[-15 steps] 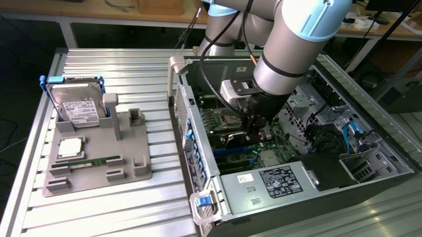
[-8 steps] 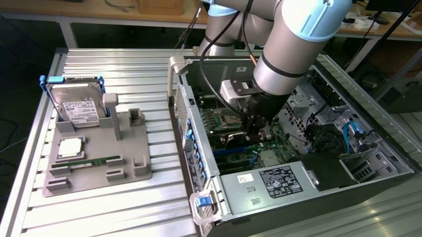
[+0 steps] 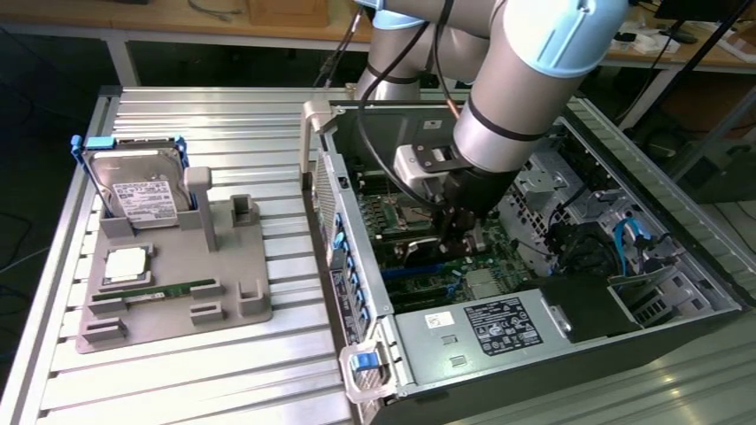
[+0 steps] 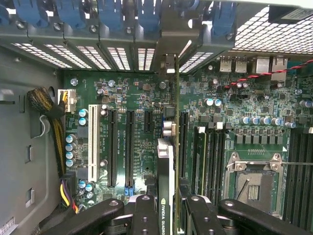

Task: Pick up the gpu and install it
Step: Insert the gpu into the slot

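Black pincer [image 4: 172,208] grips the gpu [image 4: 165,166] edge-on at the motherboard [image 4: 122,95], wrist view; exterior view adds the case [image 3: 331,204].

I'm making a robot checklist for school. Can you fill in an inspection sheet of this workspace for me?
Surface: slatted metal table with an open computer case on it.
Job's things: gpu edge-on at the motherboard slots.
Clutter: grey holder with hard drive, chip, memory stick.
Tool: the tool is shut on the gpu, inside the case.
Cables: yellow-black bundle; blue cables.
Surroundings: wooden benches behind.
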Controlling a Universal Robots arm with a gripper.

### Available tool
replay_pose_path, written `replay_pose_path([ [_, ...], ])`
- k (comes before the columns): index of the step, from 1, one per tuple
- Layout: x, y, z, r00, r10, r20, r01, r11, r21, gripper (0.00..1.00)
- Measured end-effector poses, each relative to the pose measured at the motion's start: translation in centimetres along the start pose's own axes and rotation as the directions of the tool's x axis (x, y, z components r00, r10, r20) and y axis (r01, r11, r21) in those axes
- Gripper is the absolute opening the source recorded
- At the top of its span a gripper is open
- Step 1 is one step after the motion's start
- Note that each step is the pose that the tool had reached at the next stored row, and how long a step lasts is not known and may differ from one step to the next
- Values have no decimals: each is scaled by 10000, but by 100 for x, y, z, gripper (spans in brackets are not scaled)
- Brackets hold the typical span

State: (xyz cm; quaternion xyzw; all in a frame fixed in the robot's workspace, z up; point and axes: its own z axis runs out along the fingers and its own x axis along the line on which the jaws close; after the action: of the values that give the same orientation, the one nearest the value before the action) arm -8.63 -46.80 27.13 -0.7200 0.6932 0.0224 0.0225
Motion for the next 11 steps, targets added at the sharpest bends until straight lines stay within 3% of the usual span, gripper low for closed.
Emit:
replay_pose_path([
  [11,2,6,44,10000,1,2,-1,10000,-1,27],
])
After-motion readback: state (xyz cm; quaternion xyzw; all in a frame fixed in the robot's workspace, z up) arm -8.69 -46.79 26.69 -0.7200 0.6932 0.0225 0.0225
